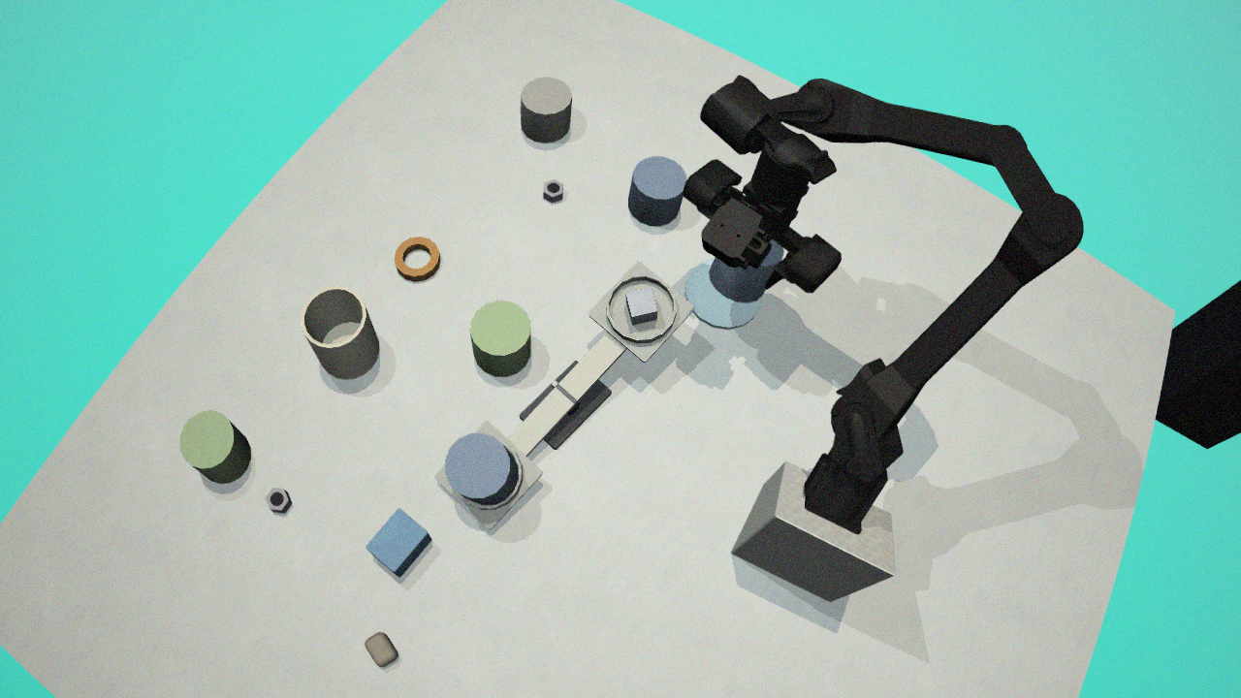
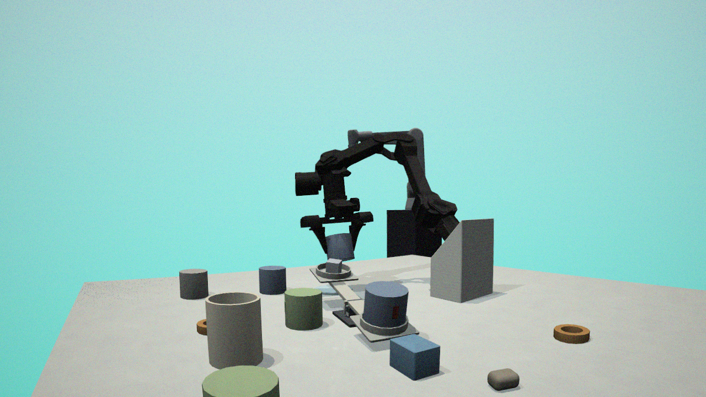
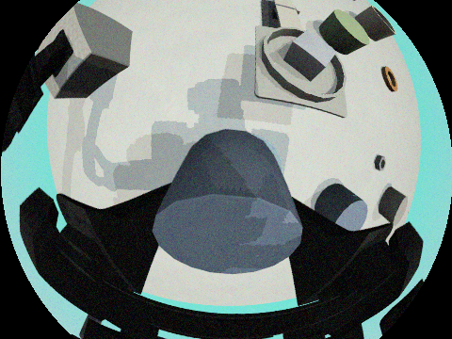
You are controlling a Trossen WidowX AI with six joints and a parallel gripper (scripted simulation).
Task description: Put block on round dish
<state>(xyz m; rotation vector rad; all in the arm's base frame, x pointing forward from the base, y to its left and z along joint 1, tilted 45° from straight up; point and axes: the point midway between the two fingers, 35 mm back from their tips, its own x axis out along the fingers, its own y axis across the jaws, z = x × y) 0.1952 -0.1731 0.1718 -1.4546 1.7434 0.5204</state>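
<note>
My gripper (image 2: 340, 245) (image 3: 229, 195) is shut on a blue-grey cup (image 1: 739, 277) (image 2: 341, 250) (image 3: 226, 235), held tilted in the air. In the top view the cup overlaps the right part of the pale blue round dish (image 1: 715, 307) (image 2: 323, 290); in the wrist view it hides most of the dish. The light grey block (image 1: 642, 303) (image 2: 333, 265) (image 3: 313, 49) sits uncovered in the ringed pan (image 1: 607, 313) (image 3: 301, 101) at the far end of the balance (image 1: 592, 365) (image 2: 345, 291). The other blue-grey cup (image 1: 479, 466) (image 2: 385, 307) stands upright on the near pan.
A blue cylinder (image 1: 656, 191) (image 2: 272, 279) (image 3: 340, 206) stands near the dish. A green cylinder (image 1: 500, 338) (image 2: 303, 309) stands beside the balance, with an open grey container (image 1: 347, 347) (image 2: 234, 331) farther out. A blue box (image 1: 397, 540) (image 2: 414, 356) lies near the covered pan. A grey slanted block (image 1: 807, 551) (image 2: 474, 261) stands at the arm's base.
</note>
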